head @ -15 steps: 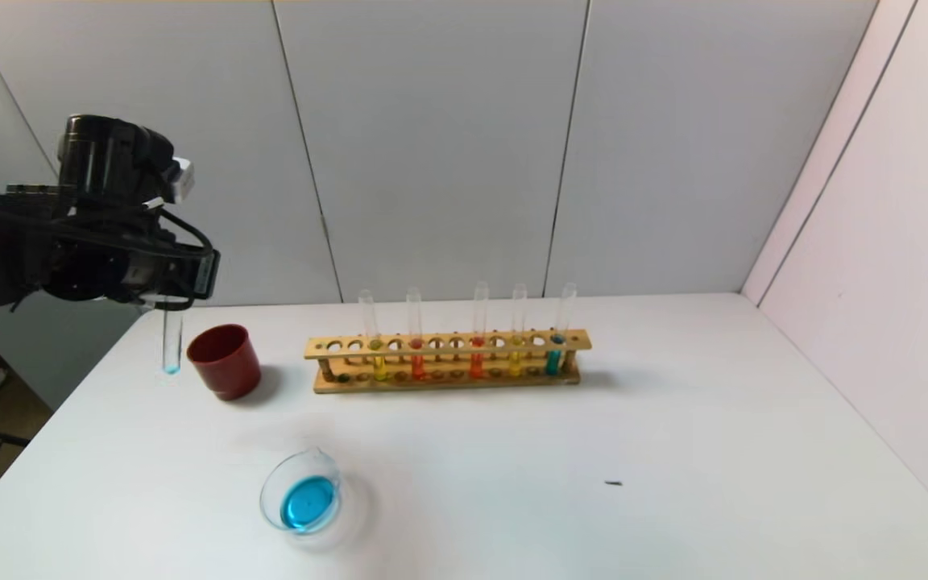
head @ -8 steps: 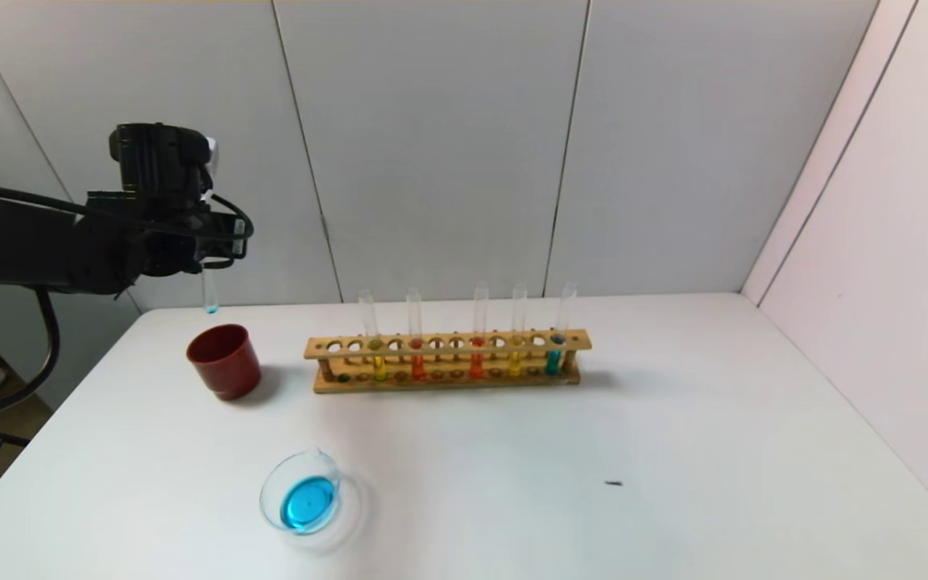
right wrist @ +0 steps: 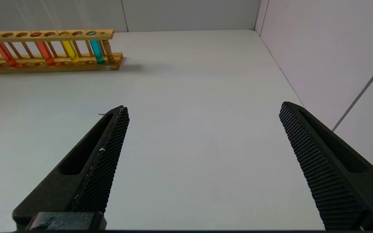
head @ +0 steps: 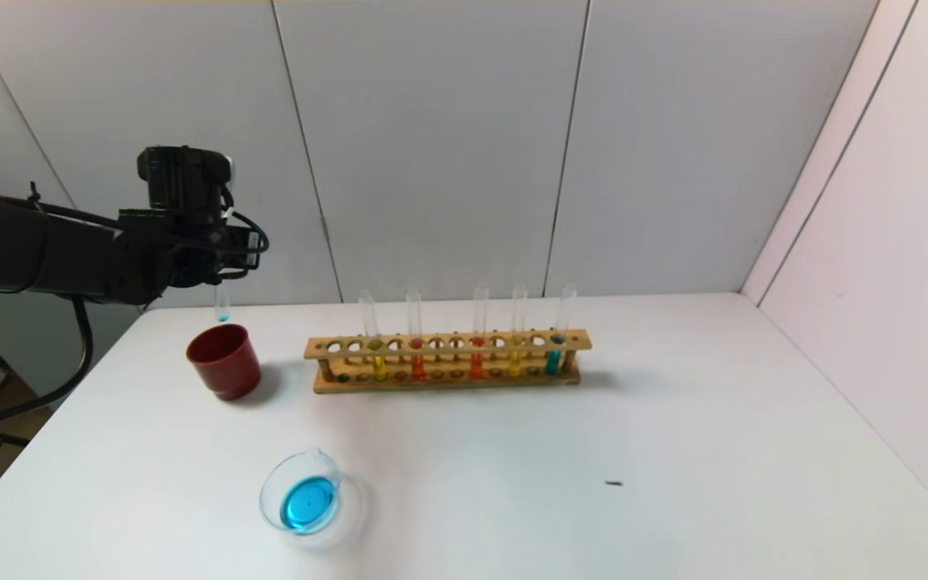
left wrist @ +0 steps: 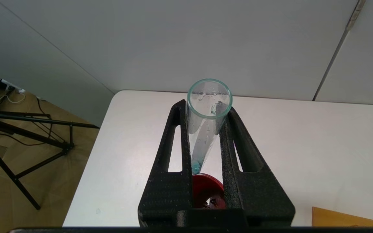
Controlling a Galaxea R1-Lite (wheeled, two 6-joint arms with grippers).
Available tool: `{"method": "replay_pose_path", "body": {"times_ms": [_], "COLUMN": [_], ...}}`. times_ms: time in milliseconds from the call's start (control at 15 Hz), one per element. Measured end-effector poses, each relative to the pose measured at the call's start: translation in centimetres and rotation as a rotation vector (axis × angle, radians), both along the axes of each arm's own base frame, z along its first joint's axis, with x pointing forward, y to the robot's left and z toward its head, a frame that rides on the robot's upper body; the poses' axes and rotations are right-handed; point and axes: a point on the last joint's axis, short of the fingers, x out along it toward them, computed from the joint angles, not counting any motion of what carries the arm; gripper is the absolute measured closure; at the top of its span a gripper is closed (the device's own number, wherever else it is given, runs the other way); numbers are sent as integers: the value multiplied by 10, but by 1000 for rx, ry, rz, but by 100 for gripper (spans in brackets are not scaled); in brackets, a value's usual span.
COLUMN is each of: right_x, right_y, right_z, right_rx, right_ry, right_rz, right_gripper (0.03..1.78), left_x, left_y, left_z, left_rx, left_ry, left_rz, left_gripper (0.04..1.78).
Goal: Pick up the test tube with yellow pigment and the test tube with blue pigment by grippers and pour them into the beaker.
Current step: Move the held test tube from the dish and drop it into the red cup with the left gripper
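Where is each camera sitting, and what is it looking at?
Head view: up on the robot's head, looking down at the white table; the left arm shows.
Left wrist view: behind the left end effector, shut on the test tube with blue pigment, above the red cup.
Right wrist view: behind the open right end effector, low over the table.
Shared: head and right wrist views both show the wooden rack.

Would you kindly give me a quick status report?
Left gripper shut on blue test tube, upright above red cup. Right gripper open, idle. Beaker holds blue.
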Motion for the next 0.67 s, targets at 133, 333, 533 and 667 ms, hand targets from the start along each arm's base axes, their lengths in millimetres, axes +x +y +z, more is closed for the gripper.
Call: {"method": "replay_pose_path", "body": {"times_ms": [133,333,533,667], "right_x": [0,0,0,0], "right_y": [0,0,0,0], "right_z": [0,0,0,0], "right_rx": [0,0,0,0], "right_ry": [0,0,0,0], "right_rz": [0,0,0,0], "right_gripper": [11,11,11,11], "left_x": [-4,-9,-13,-14], "left_y": [0,1,-2,-3], "left_z": [3,6,2,-2], "left_rx": [2,0,-1,-27], "left_ry": [11,24,45,49], "left_rz": [-5,-8,-16,-14], "left_gripper": [152,152,152,152]}}
